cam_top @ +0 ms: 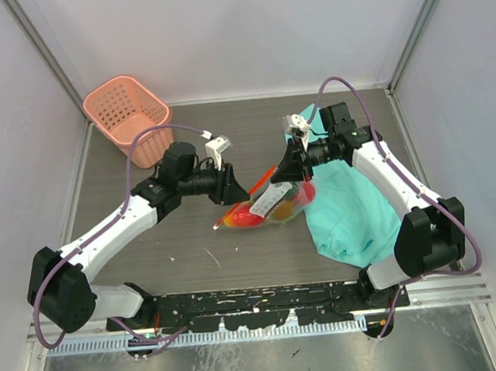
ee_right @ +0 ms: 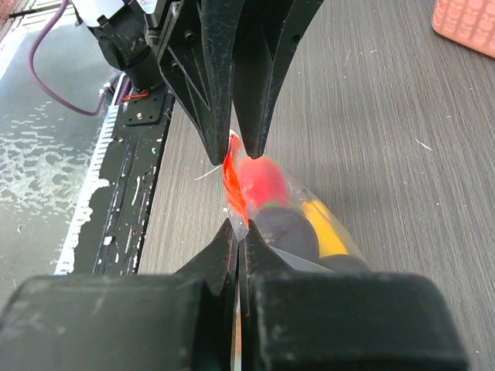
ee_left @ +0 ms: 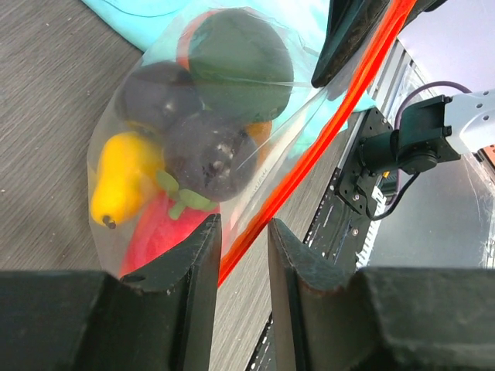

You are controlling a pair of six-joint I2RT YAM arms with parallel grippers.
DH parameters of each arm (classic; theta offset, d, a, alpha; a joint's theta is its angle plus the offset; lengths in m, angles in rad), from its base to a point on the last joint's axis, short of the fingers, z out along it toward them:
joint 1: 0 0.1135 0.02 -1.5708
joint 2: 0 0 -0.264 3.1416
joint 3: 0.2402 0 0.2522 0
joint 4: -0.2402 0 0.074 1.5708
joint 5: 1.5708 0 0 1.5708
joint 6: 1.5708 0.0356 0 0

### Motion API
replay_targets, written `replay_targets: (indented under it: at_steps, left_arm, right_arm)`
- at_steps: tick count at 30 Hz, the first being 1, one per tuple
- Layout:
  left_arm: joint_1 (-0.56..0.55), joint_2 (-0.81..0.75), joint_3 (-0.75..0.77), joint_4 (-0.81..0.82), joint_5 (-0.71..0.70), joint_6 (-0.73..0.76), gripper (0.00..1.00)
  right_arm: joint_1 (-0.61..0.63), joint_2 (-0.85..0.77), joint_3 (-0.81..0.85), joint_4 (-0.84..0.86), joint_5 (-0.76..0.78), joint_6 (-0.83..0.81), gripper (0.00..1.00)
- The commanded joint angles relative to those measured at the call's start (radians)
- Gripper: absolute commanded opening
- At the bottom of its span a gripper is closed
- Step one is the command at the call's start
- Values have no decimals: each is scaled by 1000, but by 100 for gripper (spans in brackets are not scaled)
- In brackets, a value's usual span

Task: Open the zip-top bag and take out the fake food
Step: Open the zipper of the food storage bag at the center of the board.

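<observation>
Closest to your right wrist camera, your right jaws are pressed fully together on the top edge of the bag (ee_right: 298, 197). They nip the clear plastic right at its red-orange strip (ee_right: 230, 182). Your left jaws face them from the bag's other side and stand a little apart, with that same strip running in between the two fingers. You cannot tell from these views whether they are pinching the strip or only straddling it. The bag spans the gap between the two pairs of jaws, over the middle of the tabletop (cam_top: 194, 258), and in your left wrist view its strip shows as one unbroken line. The fake food (ee_left: 209, 147) is all inside the bag: a yellow piece (ee_left: 124, 178), a red one (ee_left: 158, 232) just beside it nearest your left jaws, two dark round ones, and a dark green ball (ee_left: 240, 62) at the bag's far end. A teal cloth (cam_top: 353, 211) lies against the bag's right side. A pink basket (cam_top: 126, 113) stands well apart from the bag, beyond it to the left.
</observation>
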Motion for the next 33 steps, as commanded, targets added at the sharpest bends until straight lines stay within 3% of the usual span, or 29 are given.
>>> replay_targets:
  at_steps: [1,10,16,22,28,33]
  left_arm:
    - [-3,-22,14,23,-23,-3,30]
    - [-1,-21,16,22,-24,-12,25]
    - [47,-38,-8,67,10,-72,40]
    - [58,-38,-15,83,25,-89,46]
    - [58,-38,-19,111,36,-101,46]
    - [58,-38,-19,131,29,-106,39]
  right_arm:
    - [7,-2,48,-1,-22,-16,1]
    - [7,1,50,-9,-20,-23,1]
    - [9,4,53,-18,-20,-29,1]
    - [12,5,55,-23,-20,-33,1]
    - [14,10,55,-27,-18,-37,1]
    - [19,13,57,-29,-17,-38,1]
